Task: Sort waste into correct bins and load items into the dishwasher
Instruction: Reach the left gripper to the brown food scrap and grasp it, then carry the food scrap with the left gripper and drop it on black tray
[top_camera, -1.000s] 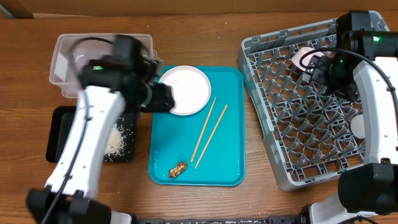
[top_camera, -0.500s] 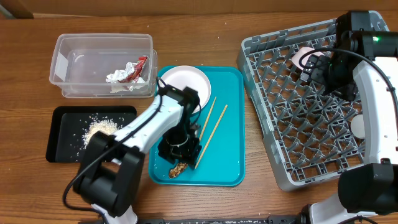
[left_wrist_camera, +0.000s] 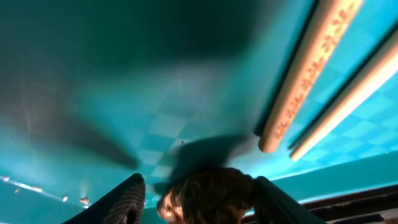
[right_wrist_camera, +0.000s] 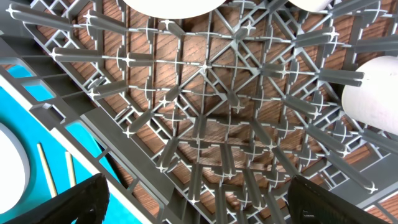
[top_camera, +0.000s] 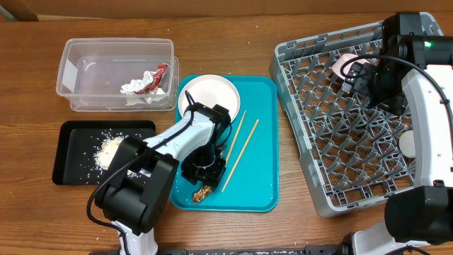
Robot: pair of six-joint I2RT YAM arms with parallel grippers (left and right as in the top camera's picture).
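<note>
My left gripper (top_camera: 203, 178) is low over the teal tray (top_camera: 262, 177), at the small brown food scrap (top_camera: 204, 192). In the left wrist view the scrap (left_wrist_camera: 208, 194) sits between the open fingers (left_wrist_camera: 196, 202), with a small gap at the left finger. The two chopsticks (top_camera: 241, 145) lie just right of it, also in the wrist view (left_wrist_camera: 311, 74). The white plate (top_camera: 212, 95) is at the tray's back. My right gripper (top_camera: 362, 81) is wide open and empty above the grey dish rack (top_camera: 304, 142), its pegs showing in the right wrist view (right_wrist_camera: 205, 205).
The clear tub (top_camera: 71, 71) holds the crumpled napkin (top_camera: 133, 88) and red-and-white wrapper (top_camera: 160, 74). The black tray (top_camera: 71, 131) holds rice (top_camera: 110, 150). A pale bowl (top_camera: 345, 65) and a small white cup (top_camera: 407, 144) sit in the rack.
My left arm has swung from over the bins to the front of the teal tray and come down around the brown scrap. The right arm has not moved.
</note>
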